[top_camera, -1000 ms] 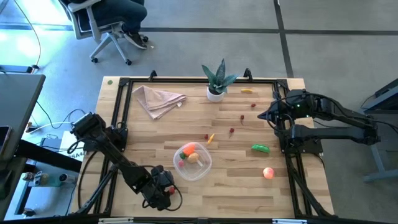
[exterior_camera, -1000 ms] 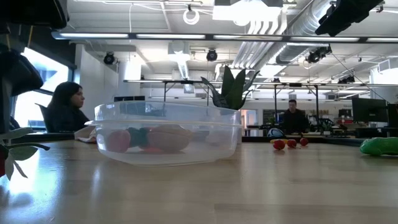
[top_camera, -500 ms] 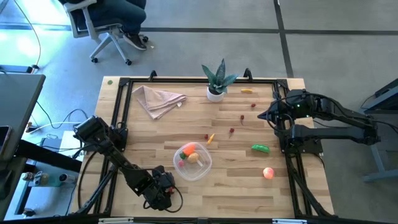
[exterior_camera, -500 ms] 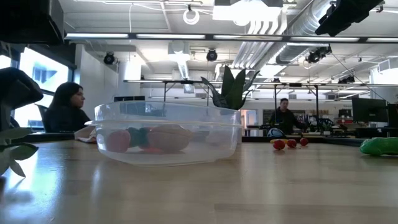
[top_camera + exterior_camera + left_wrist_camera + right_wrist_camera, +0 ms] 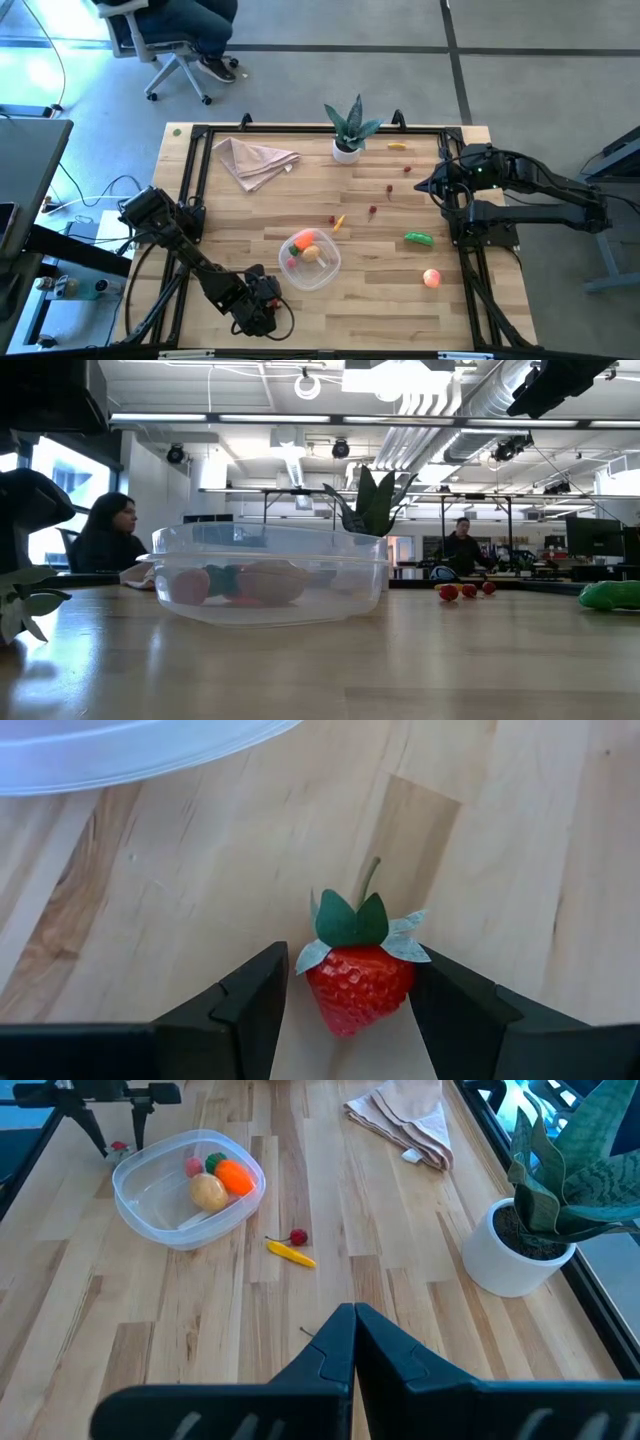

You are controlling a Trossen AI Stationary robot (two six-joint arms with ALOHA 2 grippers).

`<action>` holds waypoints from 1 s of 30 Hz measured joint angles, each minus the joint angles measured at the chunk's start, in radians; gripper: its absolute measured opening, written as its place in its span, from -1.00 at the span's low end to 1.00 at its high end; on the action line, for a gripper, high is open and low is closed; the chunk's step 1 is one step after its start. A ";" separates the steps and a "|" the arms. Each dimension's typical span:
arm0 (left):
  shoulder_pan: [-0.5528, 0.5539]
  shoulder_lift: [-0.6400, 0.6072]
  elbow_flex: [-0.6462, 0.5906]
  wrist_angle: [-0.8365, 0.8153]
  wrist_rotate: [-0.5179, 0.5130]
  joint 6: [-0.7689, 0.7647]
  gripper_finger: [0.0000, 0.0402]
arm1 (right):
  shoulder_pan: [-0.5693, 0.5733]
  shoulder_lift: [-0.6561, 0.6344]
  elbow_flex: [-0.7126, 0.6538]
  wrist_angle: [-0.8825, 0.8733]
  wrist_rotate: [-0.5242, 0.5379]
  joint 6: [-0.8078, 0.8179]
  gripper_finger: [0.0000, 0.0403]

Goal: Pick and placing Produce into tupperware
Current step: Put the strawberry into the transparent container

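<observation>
Strawberry (image 5: 358, 982) sits between the left gripper's (image 5: 348, 1005) two dark fingers, red with a green leafy cap, but the fingers are still part open low over the wood, not pinching it. That left gripper (image 5: 262, 305) is down near the front edge of the table (image 5: 380, 310), just beside the tupperware (image 5: 312, 259). From across the table I can see the tub (image 5: 186, 1187) already holds an orange piece, a tan one, a green bit and a pink bit. A green cucumber (image 5: 418, 238) lies well apart from the tub toward the right side, with a pink peach (image 5: 431, 278) nearer the front. A small orange carrot (image 5: 291, 1253) and a tiny red piece (image 5: 298, 1237) lie between tub and plant (image 5: 349, 127). The beige napkin (image 5: 254, 160) rests at the back left. The right gripper (image 5: 353, 1342) waits at the right edge, its fingers pressed together on nothing.
</observation>
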 joint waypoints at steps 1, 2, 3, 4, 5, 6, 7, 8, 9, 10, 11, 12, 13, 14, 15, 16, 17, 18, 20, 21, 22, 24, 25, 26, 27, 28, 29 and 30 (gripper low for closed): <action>0.000 0.000 0.000 -0.003 0.002 -0.004 -0.04 | 0.000 0.000 0.000 0.000 0.000 0.000 -1.00; 0.000 0.000 0.000 -0.007 0.005 -0.007 -0.04 | 0.000 0.000 0.000 0.000 0.000 0.000 -1.00; 0.000 0.000 0.001 -0.009 0.008 -0.009 -0.04 | 0.000 0.000 0.000 0.000 0.000 0.000 -1.00; 0.000 0.000 0.001 -0.011 0.010 -0.010 -0.04 | 0.000 0.000 0.000 0.000 0.000 0.000 -1.00; 0.000 0.000 0.001 -0.012 0.011 -0.010 -0.04 | 0.000 0.000 0.000 0.000 0.000 0.000 -1.00; 0.000 0.000 0.001 -0.012 0.011 -0.010 -0.05 | 0.000 0.000 0.000 0.000 0.000 0.000 -1.00; 0.001 0.000 0.001 -0.013 0.011 -0.010 -0.07 | 0.000 0.000 0.000 0.000 0.000 0.000 -1.00; 0.001 0.000 0.001 -0.014 0.012 -0.010 -0.10 | 0.000 0.000 0.000 0.000 0.000 0.000 -1.00; 0.001 0.000 0.001 -0.016 0.012 -0.010 -0.14 | 0.000 0.000 0.000 0.000 0.000 0.000 -1.00; 0.001 0.000 0.001 -0.017 0.012 -0.010 -0.18 | 0.000 0.000 0.000 0.000 0.000 0.000 -1.00; 0.001 0.000 0.001 -0.018 0.012 -0.010 -0.22 | 0.000 0.000 0.000 0.000 0.000 0.000 -1.00; 0.001 0.000 0.001 -0.018 0.012 -0.010 -0.26 | 0.000 0.000 0.000 0.000 0.000 0.000 -1.00; 0.001 0.000 0.001 -0.018 0.012 -0.010 -0.29 | 0.000 0.000 0.000 0.000 0.000 0.000 -1.00; 0.001 0.000 0.001 -0.018 0.012 -0.010 -0.32 | 0.000 0.000 0.000 0.000 0.000 0.000 -1.00; 0.001 0.000 0.001 -0.018 0.012 -0.010 -0.33 | 0.000 0.000 0.000 0.000 0.000 0.000 -1.00; 0.001 0.000 0.001 -0.018 0.012 -0.010 -0.34 | 0.000 0.000 0.000 0.000 0.000 0.000 -1.00; 0.001 0.000 0.001 -0.018 0.012 -0.010 -0.34 | 0.000 0.000 0.000 0.000 0.000 0.000 -1.00; 0.001 0.000 0.001 -0.018 0.012 -0.010 -0.32 | 0.000 0.000 0.000 0.000 0.000 0.000 -1.00; 0.001 0.000 0.001 -0.018 0.012 -0.010 -0.27 | 0.000 0.000 0.000 0.000 0.000 0.000 -1.00; 0.001 0.000 0.001 -0.018 0.012 -0.011 -0.25 | 0.000 0.000 0.000 0.000 0.000 0.000 -1.00; 0.001 0.000 0.001 -0.018 0.012 -0.011 -0.23 | 0.000 0.000 0.000 0.000 0.000 0.000 -1.00; 0.001 0.000 0.000 -0.018 0.012 -0.011 -0.21 | 0.000 0.000 0.000 0.000 0.000 0.000 -1.00; 0.001 0.000 0.000 -0.018 0.011 -0.011 -0.21 | 0.000 0.000 0.000 0.000 0.000 0.000 -1.00; 0.001 0.000 0.000 -0.017 0.011 -0.011 -0.23 | 0.000 0.000 0.000 0.000 0.000 0.000 -1.00; 0.001 0.000 0.000 -0.017 0.011 -0.011 -0.25 | 0.000 0.000 0.000 0.000 0.000 0.000 -1.00; 0.001 0.000 0.000 -0.017 0.010 -0.011 -0.27 | 0.000 0.000 0.000 0.000 0.000 0.000 -1.00; 0.001 0.000 0.000 -0.017 0.009 -0.011 -0.30 | 0.000 0.000 0.000 0.000 0.000 0.000 -1.00; 0.001 0.000 0.000 -0.017 0.008 -0.011 -0.32 | 0.000 0.000 0.000 0.000 0.000 0.000 -1.00</action>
